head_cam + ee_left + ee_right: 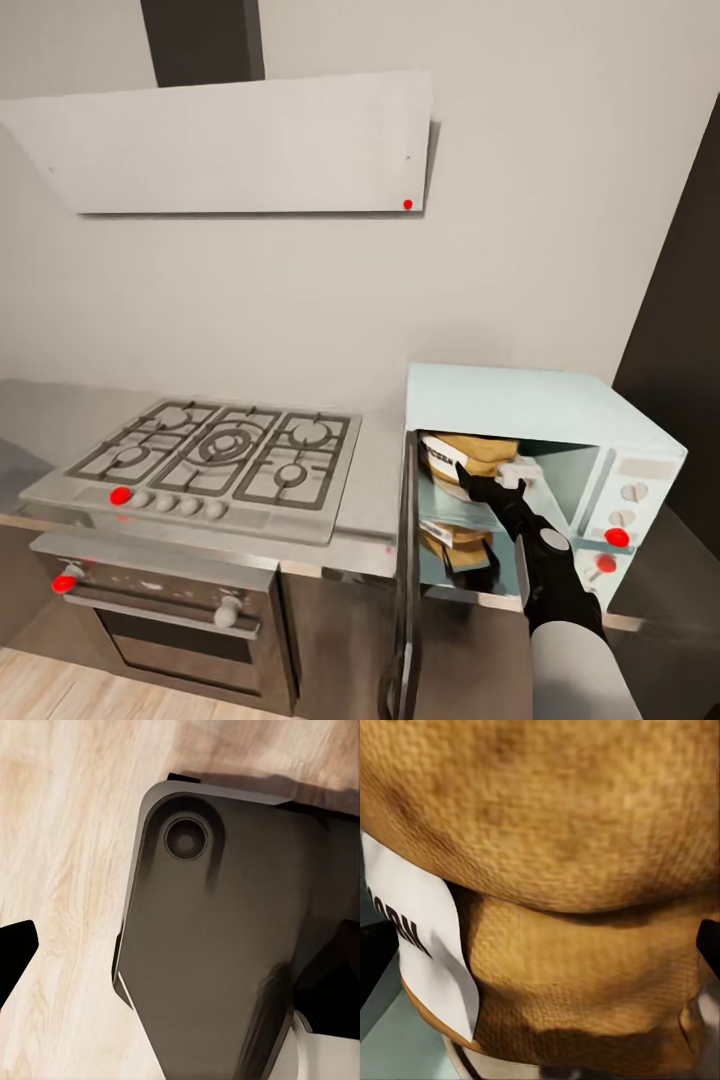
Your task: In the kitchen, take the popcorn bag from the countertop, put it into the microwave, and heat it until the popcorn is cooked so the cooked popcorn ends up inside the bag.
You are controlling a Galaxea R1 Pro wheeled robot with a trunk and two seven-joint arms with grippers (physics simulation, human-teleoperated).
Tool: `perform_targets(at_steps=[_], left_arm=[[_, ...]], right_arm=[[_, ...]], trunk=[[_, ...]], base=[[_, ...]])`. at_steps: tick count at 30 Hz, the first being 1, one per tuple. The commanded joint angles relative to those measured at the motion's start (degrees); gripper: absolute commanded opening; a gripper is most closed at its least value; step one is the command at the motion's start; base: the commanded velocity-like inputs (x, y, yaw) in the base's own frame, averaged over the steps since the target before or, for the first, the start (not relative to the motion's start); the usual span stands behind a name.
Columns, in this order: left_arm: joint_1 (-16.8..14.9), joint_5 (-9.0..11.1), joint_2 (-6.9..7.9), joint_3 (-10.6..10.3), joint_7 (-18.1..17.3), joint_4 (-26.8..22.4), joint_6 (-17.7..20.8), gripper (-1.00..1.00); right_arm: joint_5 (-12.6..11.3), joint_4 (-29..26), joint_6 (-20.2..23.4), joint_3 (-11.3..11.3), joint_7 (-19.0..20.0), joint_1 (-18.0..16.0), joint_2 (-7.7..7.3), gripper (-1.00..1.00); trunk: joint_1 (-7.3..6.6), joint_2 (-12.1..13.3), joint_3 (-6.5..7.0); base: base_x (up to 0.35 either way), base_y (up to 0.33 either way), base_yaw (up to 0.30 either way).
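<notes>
Right gripper [487,479] reaching into the open microwave [560,410], jaws spread either side of the popcorn bag [577,937]; firm grip or not, cannot tell. White label [424,945] reading "ORN" in black. Tan burlap, thick rolled rim, inside the cavity. Gas hob [215,455] in the counter at left, oven [165,610] below it; door [405,580] swung open.
</notes>
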Motion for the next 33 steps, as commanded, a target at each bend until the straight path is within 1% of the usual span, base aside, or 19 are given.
perform_targets(at_steps=[1, 6, 11, 19, 21, 22, 25, 33], left_arm=[[0.0, 0.2, -0.01, 0.1, 0.0, 0.0, -0.2, 1.0], [0.0, 0.2, -0.01, 0.1, 0.2, 0.0, -0.3, 1.0], [0.0, 0.3, -0.01, 0.1, 0.5, 0.0, -0.3, 1.0], [0.0, 0.4, -0.08, 0.1, 0.6, 0.0, -0.3, 1.0], [0.0, 0.4, -0.05, 0.1, 0.6, 0.0, -0.3, 1.0], [0.0, 0.4, -0.04, 0.1, 0.6, 0.0, -0.3, 1.0], [0.0, 0.4, -0.01, 0.1, 0.6, 0.0, -0.3, 1.0], [0.0, 0.4, -0.01, 0.1, 0.6, 0.0, -0.3, 1.0]], right_arm=[[0.6, 0.0, -0.4, -0.4, 0.5, -0.1, 0.09, 1.0], [0.6, -0.1, -0.4, -0.3, 1.1, -0.1, 0.09, 1.0], [0.8, -0.3, -0.4, -0.3, 1.6, -0.1, 0.09, 1.0], [1.0, -2.9, 0.4, -0.3, 1.3, -0.1, 0.09, 1.0], [1.3, -4.7, 1.4, -0.3, 1.4, -0.1, 0.09, 1.0], [1.3, -5.5, 2.5, -0.2, 1.4, -0.1, 0.09, 1.0], [1.4, -6.3, 4.9, -0.3, 1.5, -0.1, 0.09, 1.0], [1.6, -6.5, 5.5, -0.3, 1.5, -0.1, 0.09, 1.0]], trunk=[[0.01, -0.1, -0.08], [0.01, -0.1, -0.08], [0.01, -0.1, -0.08], [0.01, -0.1, -0.08], [0.01, -0.1, -0.08], [0.01, -0.1, -0.08], [0.01, -0.1, -0.08], [0.01, -0.1, -0.08]], base=[[0.031, 0.0, 0.0], [-0.043, 0.0, 0.0], [-0.298, 0.0, 0.0], [-0.333, 0.0, 0.0], [-0.334, 0.0, 0.0], [-0.334, 0.0, 0.0], [-0.334, 0.0, 0.0], [-0.334, 0.0, 0.0]])
